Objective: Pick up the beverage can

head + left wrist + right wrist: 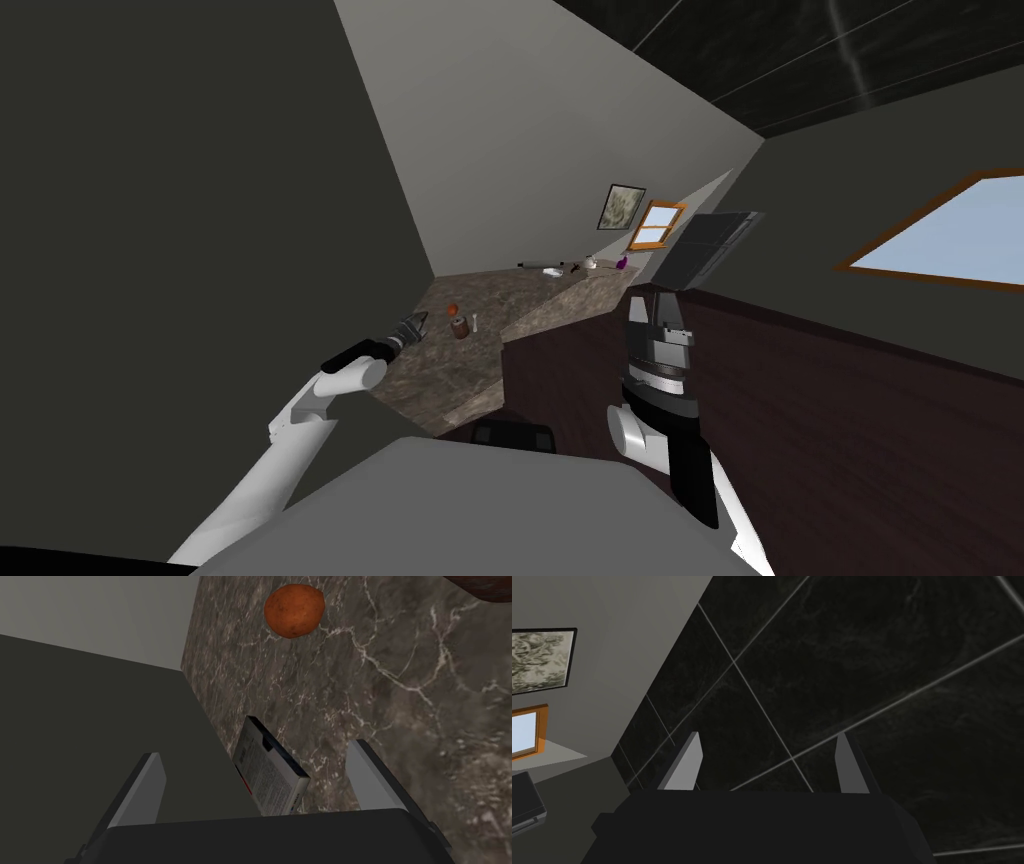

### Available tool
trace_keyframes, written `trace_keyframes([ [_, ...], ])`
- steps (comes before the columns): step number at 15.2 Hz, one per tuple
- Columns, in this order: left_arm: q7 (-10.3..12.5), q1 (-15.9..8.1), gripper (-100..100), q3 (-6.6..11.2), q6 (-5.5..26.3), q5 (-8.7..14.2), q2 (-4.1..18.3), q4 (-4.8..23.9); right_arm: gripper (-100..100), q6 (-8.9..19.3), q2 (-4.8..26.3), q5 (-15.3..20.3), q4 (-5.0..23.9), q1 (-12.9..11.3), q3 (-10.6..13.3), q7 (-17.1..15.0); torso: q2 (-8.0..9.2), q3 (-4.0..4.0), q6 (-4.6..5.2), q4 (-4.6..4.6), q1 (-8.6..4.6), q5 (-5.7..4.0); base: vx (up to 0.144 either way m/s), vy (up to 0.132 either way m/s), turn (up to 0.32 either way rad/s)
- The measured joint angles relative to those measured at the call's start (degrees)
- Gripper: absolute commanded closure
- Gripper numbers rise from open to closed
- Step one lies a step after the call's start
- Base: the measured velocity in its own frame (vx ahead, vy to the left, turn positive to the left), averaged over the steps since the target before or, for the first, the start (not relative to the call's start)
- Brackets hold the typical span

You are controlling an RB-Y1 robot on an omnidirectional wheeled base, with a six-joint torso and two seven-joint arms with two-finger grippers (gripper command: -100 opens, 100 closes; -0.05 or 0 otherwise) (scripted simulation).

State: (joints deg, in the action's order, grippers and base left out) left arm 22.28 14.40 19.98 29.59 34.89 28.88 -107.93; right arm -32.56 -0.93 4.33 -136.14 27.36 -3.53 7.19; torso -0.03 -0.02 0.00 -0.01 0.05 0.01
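Observation:
The beverage can (460, 326) is a small brown cylinder standing on the marbled brown counter (450, 370); its edge (480, 583) cuts into a corner of the left wrist view. My left gripper (415, 328) (254, 752) hovers low over the counter, a short way left of the can, open with nothing gripped. Between its fingers, on the counter below, lies a flat grey printed box (270, 773) by the dark wall. An orange-brown round fruit (294, 610) (453, 309) sits beyond the box. My right gripper (651, 296) (767, 737) is raised over the dark floor, open and empty.
A small white thing (475, 322) stands right beside the can. Several small items (590, 262) lie at the counter's far end. A dark wall (100, 741) borders the counter on the left. A dark wood floor runs to the right.

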Motion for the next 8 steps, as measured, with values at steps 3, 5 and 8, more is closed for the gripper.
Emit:
trace_keyframes([
  [3,0.9,-0.8,-100,0.72,3.6,1.2,1.2,1.0,0,0.0,0.0,0.0,0.0,0.0,0.0,0.0,-0.01,-0.01,0.03,0.0,-0.03,-0.01,-0.003,0.001,-0.108],
  [5,1.3,-1.1,-100,0.9,6.0,1.6,1.6,1.6,0,0.0,0.0,0.0,0.0,0.0,0.0,0.0,-0.01,-0.01,-0.01,0.0,-0.03,0.0,0.0,-0.002,-0.08],
  [8,2.2,-1.8,-100,1.65,9.5,3.6,3.5,3.3,0,0.0,0.0,0.0,0.0,0.0,0.0,0.0,-0.02,-0.01,0.0,0.0,-0.03,-0.01,-0.001,0.001,-0.062],
])
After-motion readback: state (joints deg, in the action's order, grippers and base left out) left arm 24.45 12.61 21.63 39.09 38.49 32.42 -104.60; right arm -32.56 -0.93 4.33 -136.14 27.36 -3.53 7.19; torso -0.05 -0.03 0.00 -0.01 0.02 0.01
